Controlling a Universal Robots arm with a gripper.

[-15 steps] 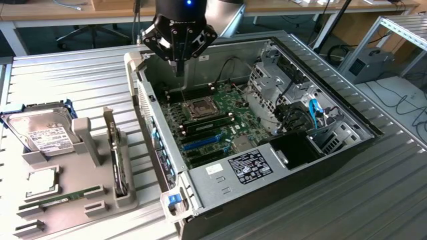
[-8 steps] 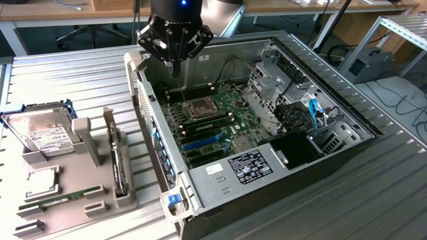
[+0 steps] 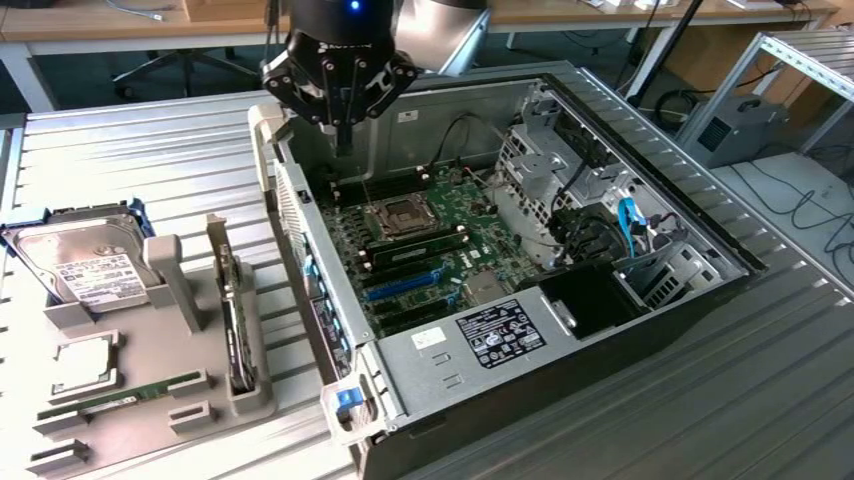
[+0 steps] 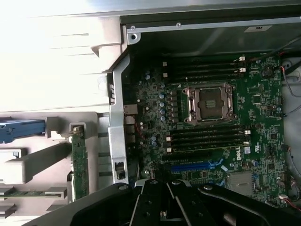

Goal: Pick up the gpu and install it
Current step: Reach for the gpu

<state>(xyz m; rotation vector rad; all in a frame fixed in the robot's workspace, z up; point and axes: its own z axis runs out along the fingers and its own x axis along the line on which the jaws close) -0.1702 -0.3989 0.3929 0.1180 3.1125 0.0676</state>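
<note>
One gripper (image 3: 344,138), clenched on nothing, hangs above the rim of the computer case (image 3: 667,180). I see the gpu (image 3: 238,330) upright outside its wall.

Gpu (image 3: 238,335) lower edge hidden in holder (image 3: 140,405)

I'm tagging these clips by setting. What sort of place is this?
Probably a robotics lab or workshop: an open PC case lies on a ribbed metal table, a grey parts holder beside it, with wooden desks behind.
</note>
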